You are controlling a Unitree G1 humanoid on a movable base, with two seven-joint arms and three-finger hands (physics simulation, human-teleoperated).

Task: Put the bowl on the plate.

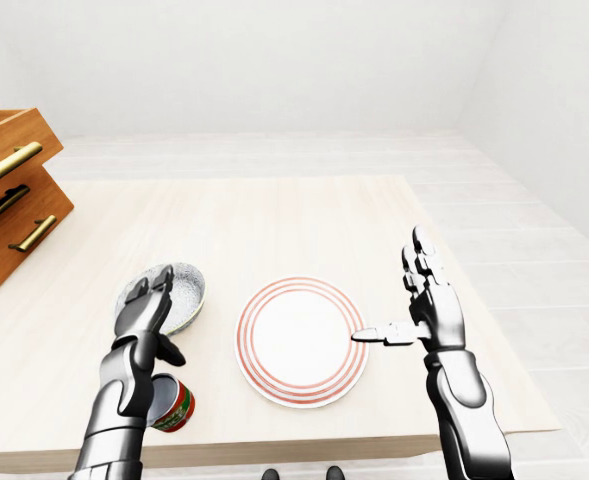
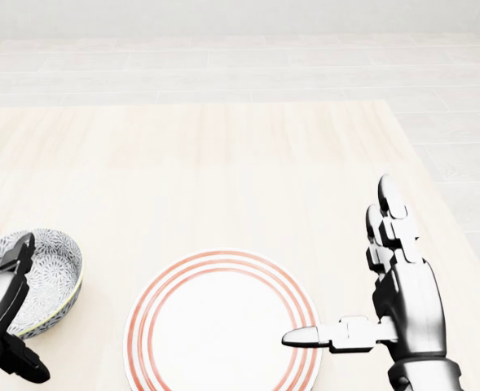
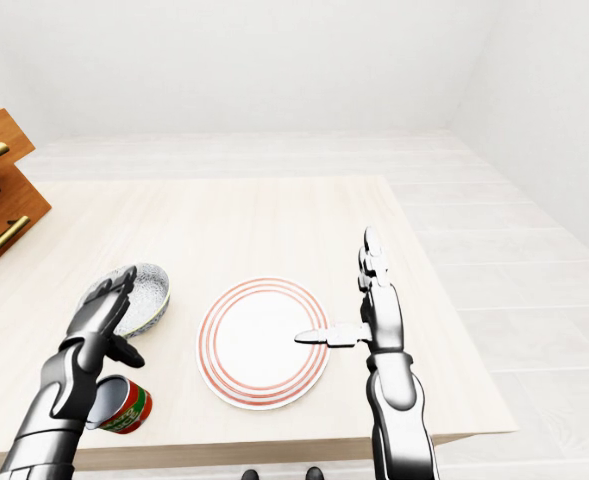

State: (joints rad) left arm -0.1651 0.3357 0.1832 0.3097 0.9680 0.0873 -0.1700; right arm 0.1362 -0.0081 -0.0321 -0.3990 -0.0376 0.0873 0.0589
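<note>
**Left hand (image 1: 146, 312) at the bowl (image 2: 59, 273), nothing on the plate (image 2: 221, 322) yet**

Our left hand meets the bowl's rim on the side nearest us, with fingers over the inside and the thumb outside. We cannot tell whether they pinch the wall. The bowl sits on the table (image 1: 274, 215) just left of the plate, apart from it. A red can (image 1: 174, 405) sits lower in the left-eye view, also left of the plate, beside our forearm. The plate itself is bare. Right of the plate, our right hand (image 2: 402, 285) hangs unclenched with its fingers straight and its thumb pointing over the plate's rim, holding nothing. We judge the task barely begun: a sure grasp, the lift, the carry rightward and the set-down all remain.
</note>
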